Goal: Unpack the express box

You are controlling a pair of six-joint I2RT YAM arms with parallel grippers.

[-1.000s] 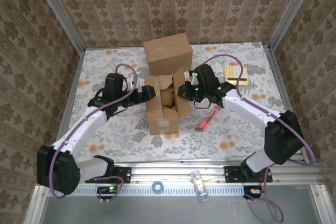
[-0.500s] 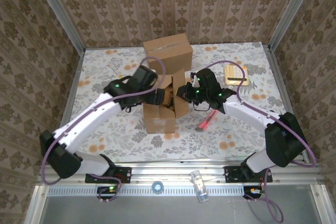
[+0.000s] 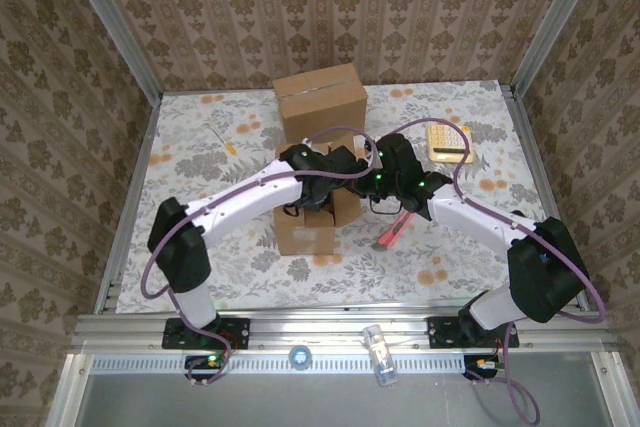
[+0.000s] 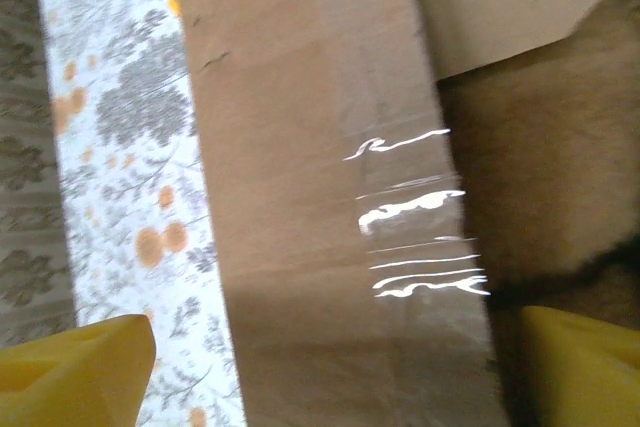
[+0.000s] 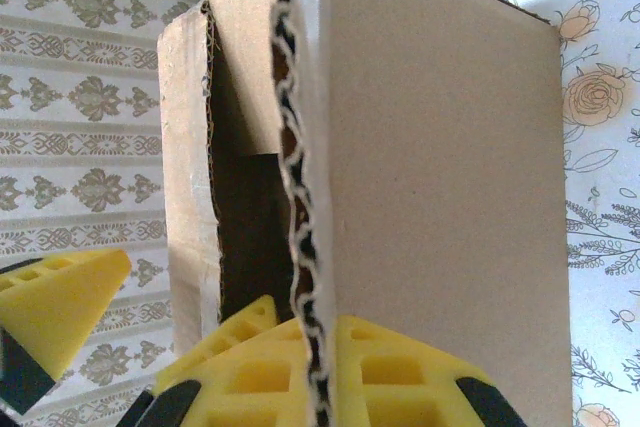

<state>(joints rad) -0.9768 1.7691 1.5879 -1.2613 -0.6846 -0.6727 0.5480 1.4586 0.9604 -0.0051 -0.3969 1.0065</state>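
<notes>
Floral-print worktop (image 3: 200, 147): closed brown cardboard box (image 3: 320, 102) at far centre, not the job. The task item is the open brown cardboard express box (image 3: 305, 232), mid-worktop, just near of the closed one, flaps up.

My right pincer (image 5: 315, 372) is clamped fully on the upright cardboard side flap (image 5: 440, 147) at the box's right rim. The corrugated edge sits between the pads.

My left pincer (image 4: 328, 377) is spread wide and holds nothing. It hangs over the box mouth, fingertips straddling the taped cardboard flap (image 4: 330, 147). The cavity past that flap's edge is dark and blurred, so I can't tell what's inside.

My read of the step: grip the taped flap with the left pincer. Doing it well:
- Right pincer pins its flap back and anchors the box, or a light box moves with the other flap.
- Left pincer stays astride the taped flap.
- Close only once both fingers are below the flap edges.
- The two pincers sit close over the box, so mind a clash.

Small stuff: beige calculator (image 3: 448, 142) at far right, red pen-like tool (image 3: 395, 230) just right of the box. I judge neither to be in the way.
</notes>
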